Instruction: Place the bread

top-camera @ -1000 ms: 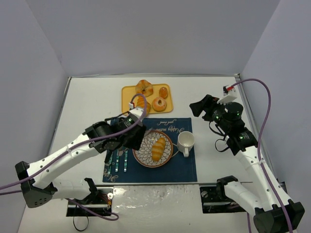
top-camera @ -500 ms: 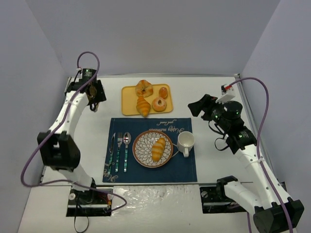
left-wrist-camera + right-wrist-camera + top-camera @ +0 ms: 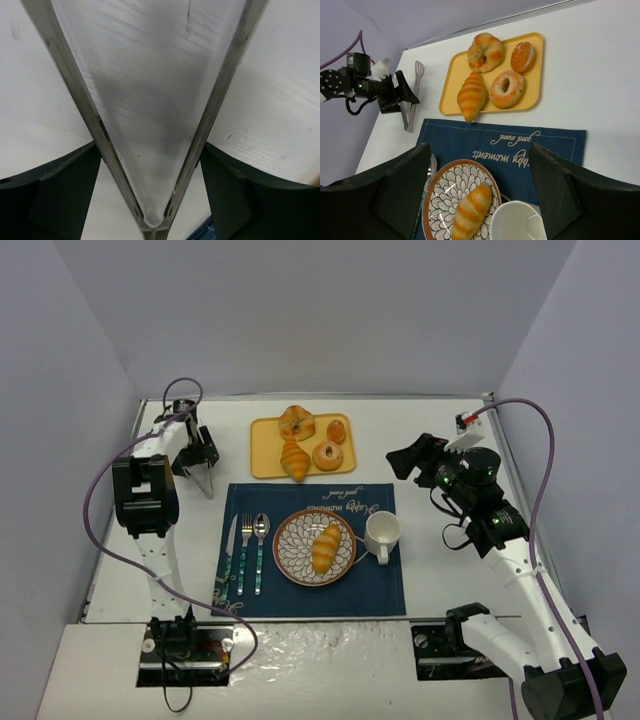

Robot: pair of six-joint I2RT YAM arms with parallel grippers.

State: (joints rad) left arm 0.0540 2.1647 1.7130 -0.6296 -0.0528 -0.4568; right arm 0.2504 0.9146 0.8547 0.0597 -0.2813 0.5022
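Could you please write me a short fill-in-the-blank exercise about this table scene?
The bread lies on the patterned ____. The mug stands on the bread's ____ side. The yellow tray holds ____ pastries. The jaws of the right gripper are ____, with nothing between them.
Missing words: plate; right; four; open.

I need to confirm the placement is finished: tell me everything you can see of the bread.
The bread is a small oblong roll, golden-yellow with darker orange crosswise ridges and rounded ends, its surface smooth and slightly glossy. It looks whole. It lies flat and diagonal on the patterned plate, near its centre, and spans about half the plate's width. Only the plate touches it; nothing grips it.
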